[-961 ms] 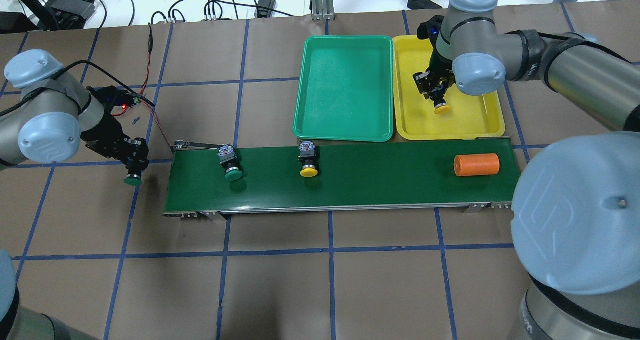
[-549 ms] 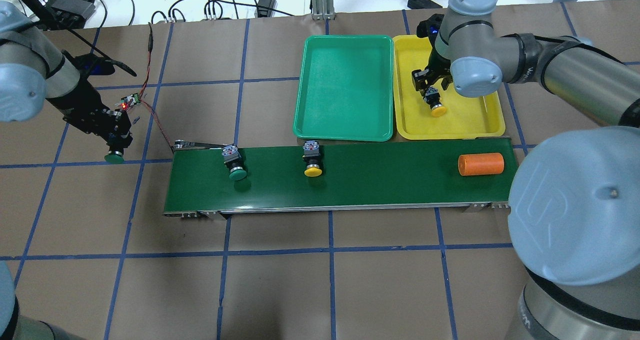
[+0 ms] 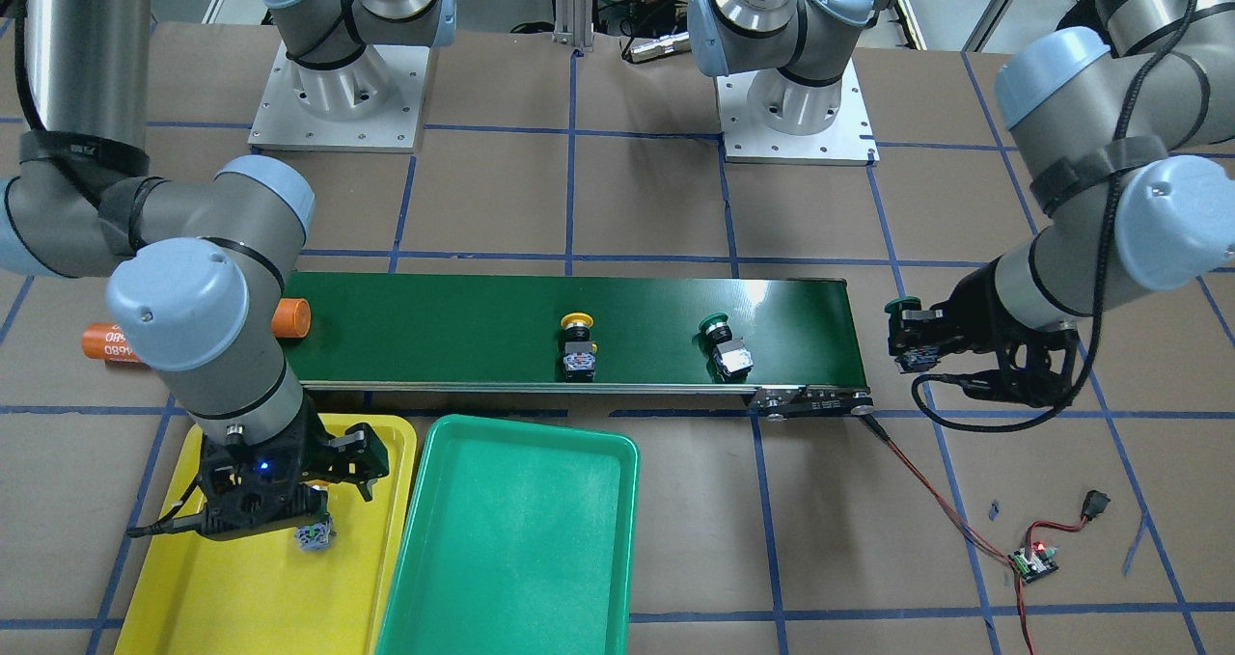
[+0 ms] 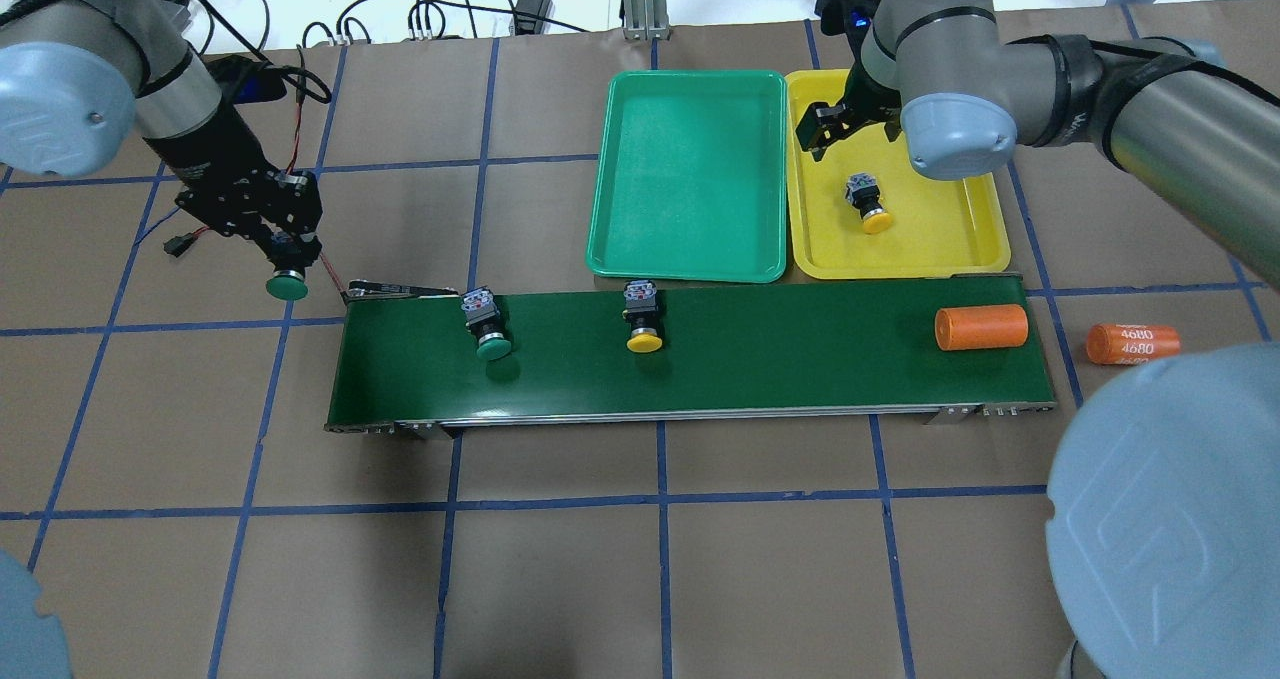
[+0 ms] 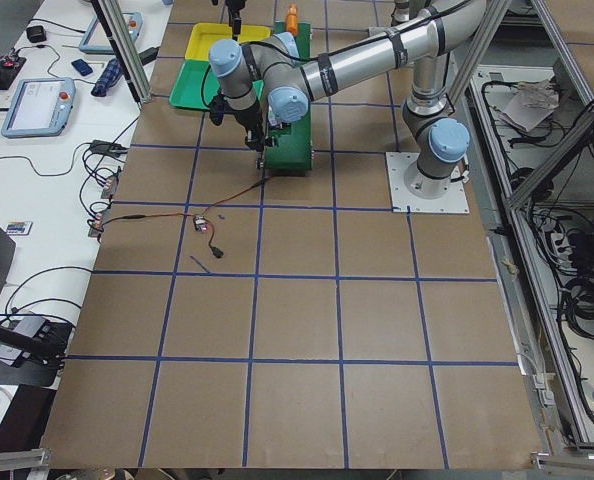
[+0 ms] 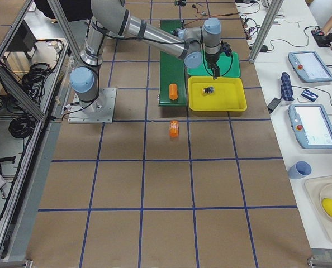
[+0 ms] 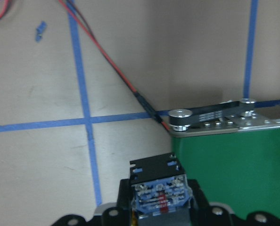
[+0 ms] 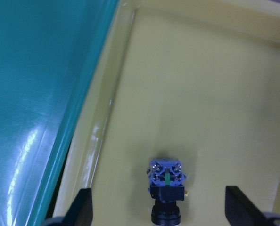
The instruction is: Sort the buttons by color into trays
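Note:
My left gripper (image 4: 288, 255) is shut on a green-capped button (image 4: 287, 284), held cap-down well above the table off the belt's left end; its bluish contact block (image 7: 160, 199) fills the left wrist view. A yellow-capped button (image 4: 868, 204) lies in the yellow tray (image 4: 960, 249). My right gripper (image 8: 161, 212) hangs open above it, fingers (image 8: 83, 207) well apart and touching nothing. The green tray (image 4: 690, 174) beside it holds nothing. On the dark green belt (image 4: 780, 359) lie another green-capped button (image 4: 488, 326) and a yellow-capped one (image 4: 642, 319).
An orange cylinder (image 4: 980, 328) lies at the belt's right end, and a second one marked 4680 (image 4: 1132, 344) lies on the table past it. Red and black wires (image 3: 946, 510) run from the belt's left end to a small circuit board (image 3: 1032, 560).
My right gripper opened, left the yellow-capped button in the yellow tray and drew back from it. My left gripper carried the green-capped button upwards. The things on the belt drifted right.

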